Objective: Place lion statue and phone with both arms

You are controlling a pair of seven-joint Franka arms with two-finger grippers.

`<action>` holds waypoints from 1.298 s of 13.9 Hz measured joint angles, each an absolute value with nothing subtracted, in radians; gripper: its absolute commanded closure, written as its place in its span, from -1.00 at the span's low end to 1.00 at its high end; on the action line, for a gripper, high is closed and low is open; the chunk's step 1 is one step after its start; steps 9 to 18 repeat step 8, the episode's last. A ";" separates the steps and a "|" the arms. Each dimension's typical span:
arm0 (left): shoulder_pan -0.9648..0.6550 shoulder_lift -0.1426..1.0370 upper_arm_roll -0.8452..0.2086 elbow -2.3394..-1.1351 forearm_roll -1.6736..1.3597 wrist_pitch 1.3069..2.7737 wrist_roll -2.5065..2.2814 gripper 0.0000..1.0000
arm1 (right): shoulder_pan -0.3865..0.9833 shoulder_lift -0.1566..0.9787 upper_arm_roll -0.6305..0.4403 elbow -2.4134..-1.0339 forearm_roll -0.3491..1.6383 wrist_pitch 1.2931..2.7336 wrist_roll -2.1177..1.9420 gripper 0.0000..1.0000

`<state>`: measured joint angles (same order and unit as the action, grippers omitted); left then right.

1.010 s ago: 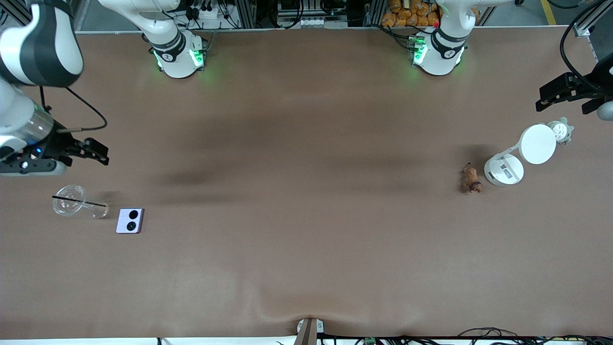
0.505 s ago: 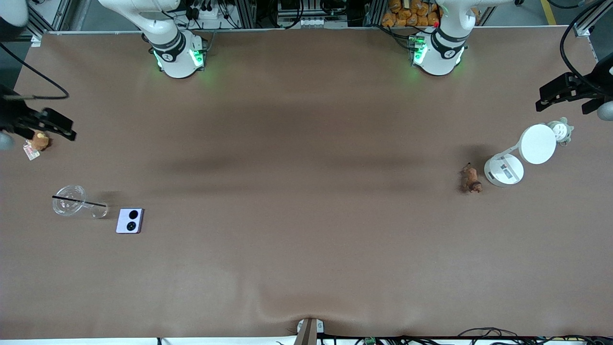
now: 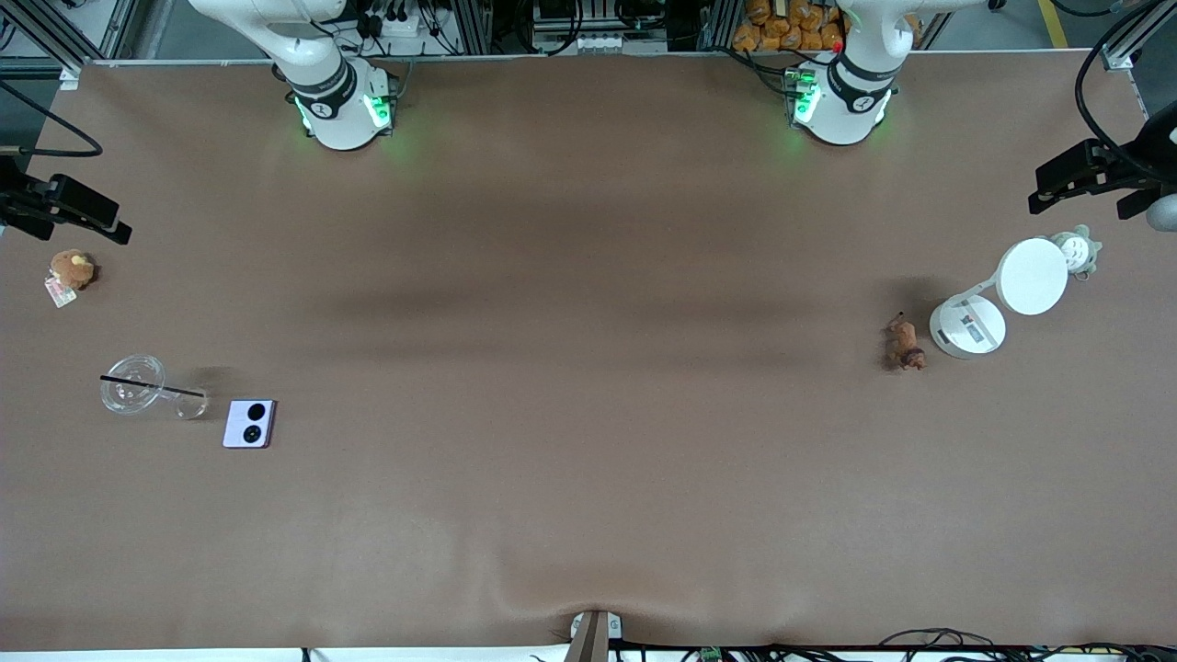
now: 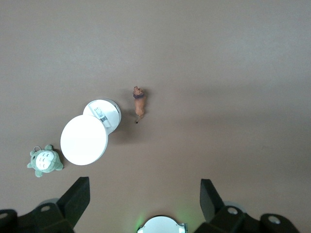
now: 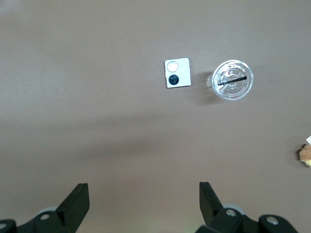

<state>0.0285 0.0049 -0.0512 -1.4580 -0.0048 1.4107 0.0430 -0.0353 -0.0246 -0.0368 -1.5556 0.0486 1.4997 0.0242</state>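
The lion statue (image 3: 904,344), a tiny reddish-brown figurine, lies on the table toward the left arm's end, beside a white lamp's base; it also shows in the left wrist view (image 4: 139,102). The pale lilac phone (image 3: 249,423) lies flat toward the right arm's end, beside a clear cup; it also shows in the right wrist view (image 5: 177,73). My left gripper (image 3: 1044,188) hangs open and empty high over the table's edge at its end (image 4: 144,189). My right gripper (image 3: 115,225) hangs open and empty over the edge at its end (image 5: 144,191).
A white lamp-like stand (image 3: 998,296) and a grey-white plush (image 3: 1076,250) sit by the lion. A clear cup with a black straw (image 3: 138,386) lies by the phone. A round brown plush with a tag (image 3: 71,270) sits near the right gripper.
My right arm has swung out toward its end of the table and away from the front camera, uncovering the brown plush. The left arm, lion and phone have not moved.
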 measured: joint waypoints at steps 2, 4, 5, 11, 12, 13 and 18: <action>0.028 0.005 -0.051 -1.458 -0.005 1.411 0.043 -1.00 | -0.035 -0.025 -0.037 -1.556 0.049 1.497 0.024 -1.00; 0.028 0.005 -0.051 -1.458 -0.005 1.411 0.043 -1.00 | -0.035 -0.025 -0.037 -1.555 0.049 1.495 0.024 -1.00; 0.028 0.005 -0.051 -1.458 -0.005 1.411 0.043 -1.00 | -0.035 -0.025 -0.037 -1.555 0.049 1.495 0.024 -1.00; 0.028 0.005 -0.051 -1.458 -0.005 1.411 0.043 -1.00 | -0.034 -0.025 -0.036 -1.555 0.049 1.493 0.024 -1.00; 0.028 0.005 -0.051 -1.458 -0.005 1.411 0.043 -1.00 | -0.034 -0.025 -0.036 -1.555 0.049 1.493 0.024 -1.00; 0.028 0.005 -0.051 -1.458 -0.005 1.411 0.043 -1.00 | -0.034 -0.025 -0.036 -1.555 0.049 1.493 0.024 -1.00; 0.028 0.005 -0.051 -1.458 -0.005 1.411 0.043 -1.00 | -0.034 -0.025 -0.036 -1.555 0.049 1.493 0.024 -1.00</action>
